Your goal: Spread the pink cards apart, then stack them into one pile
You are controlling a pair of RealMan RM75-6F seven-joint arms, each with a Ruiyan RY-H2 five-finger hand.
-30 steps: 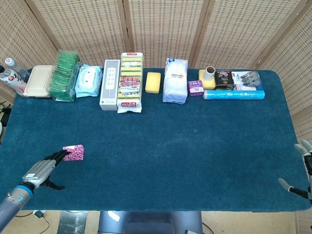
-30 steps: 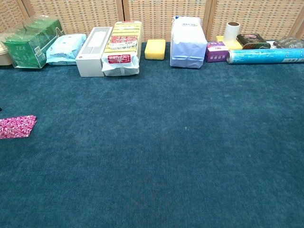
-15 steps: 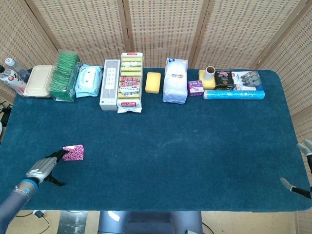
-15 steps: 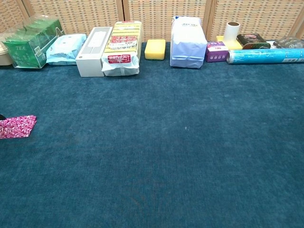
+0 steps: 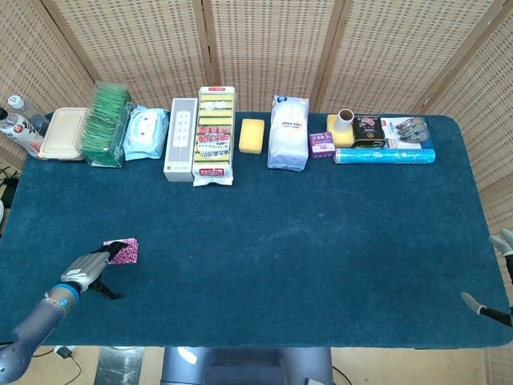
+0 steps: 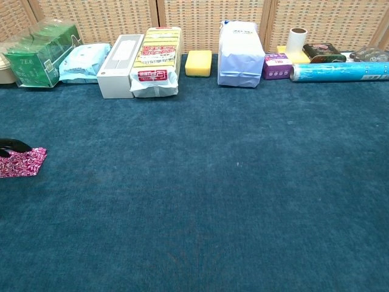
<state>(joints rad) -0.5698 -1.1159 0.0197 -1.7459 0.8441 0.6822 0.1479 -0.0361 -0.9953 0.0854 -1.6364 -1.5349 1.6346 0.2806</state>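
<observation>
evidently the left hand (image 5: 86,268) is reaching onto the near left part of the dark blue felt-covered table (image 5: 288,241), and its fingertips are over the top of the small flat pile of pink patterned cards (image 5: 123,251). it is gripping nothing; the fingers are lying extended toward the pile with the thumb splayed to the side, which looks like a pose for pressing and sliding the cards apart rather than lifting them. the cards are sitting under the fingertips. in the chest view only a dark fingertip is showing at the pile's upper left corner.

the cards are appearing as one squared stack, magenta with a fine white swirl print, thin and flat, not yet fanned.

the right hand (image 5: 498,273) is hanging at the far right edge, well apart from the cards, fingers apart and holding nothing.
</observation>
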